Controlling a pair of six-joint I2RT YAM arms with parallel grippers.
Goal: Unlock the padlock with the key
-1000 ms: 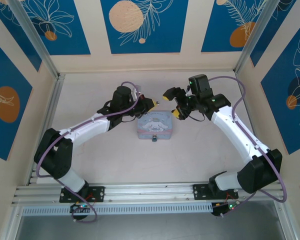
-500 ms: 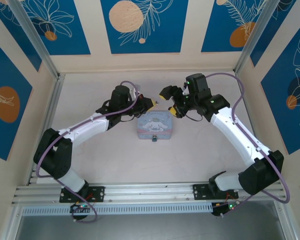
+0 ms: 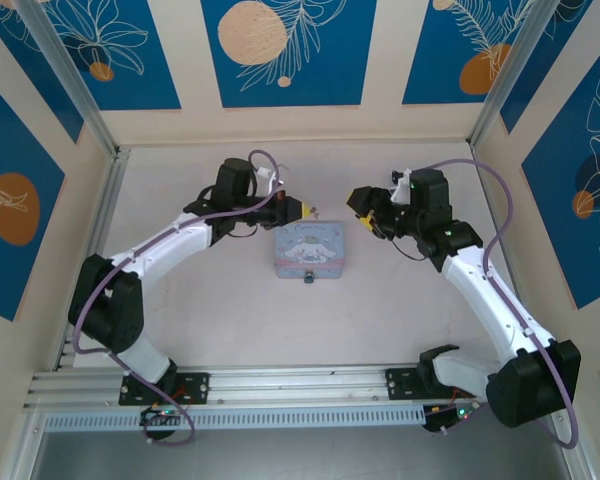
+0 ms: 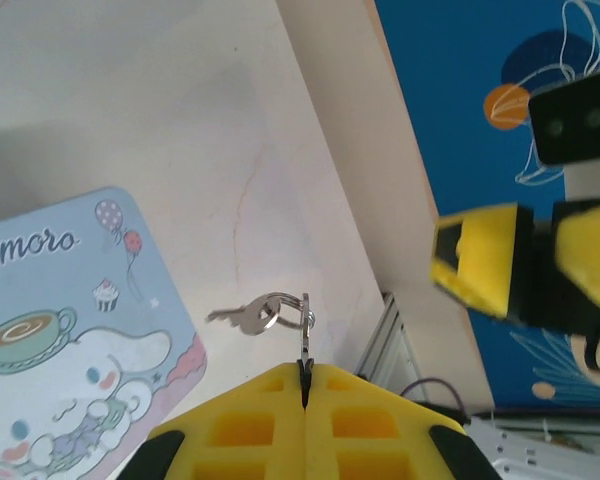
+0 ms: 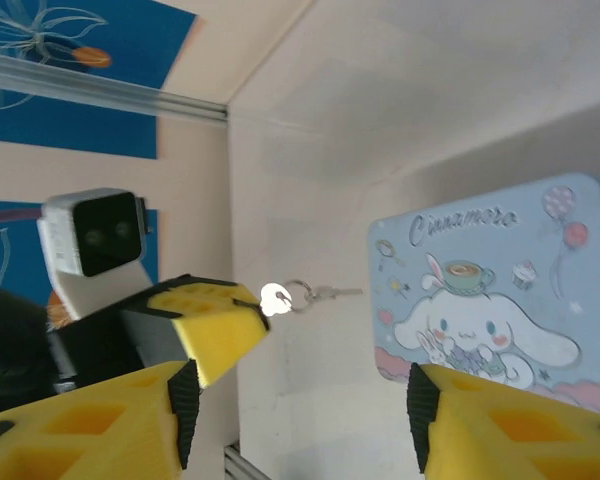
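Observation:
A tiny dark padlock (image 3: 307, 277) hangs at the near edge of the pale blue cartoon tin (image 3: 307, 251). My left gripper (image 3: 303, 210) hovers just beyond the tin's far edge, shut on a thin silver key (image 4: 305, 335) held edge-on between the yellow pads (image 4: 304, 376). A ring links it to a second key (image 4: 240, 317) that dangles leftward. In the right wrist view the held key (image 5: 276, 299) glints at the left gripper's tip (image 5: 208, 322). My right gripper (image 3: 368, 206) is open, facing the left one from the right with a gap between them, its fingers (image 5: 80, 420) wide apart.
The tin (image 4: 70, 320) lies flat in the middle of the table, lid printed with a white cartoon dog (image 5: 480, 330). Cream walls with blue panels (image 3: 288, 50) enclose the table. An aluminium rail (image 3: 300, 385) runs along the near edge.
My right gripper has pulled back to the right, away from the left gripper and the tin's far corner. The left wrist shifted slightly toward the back, still gripping the key.

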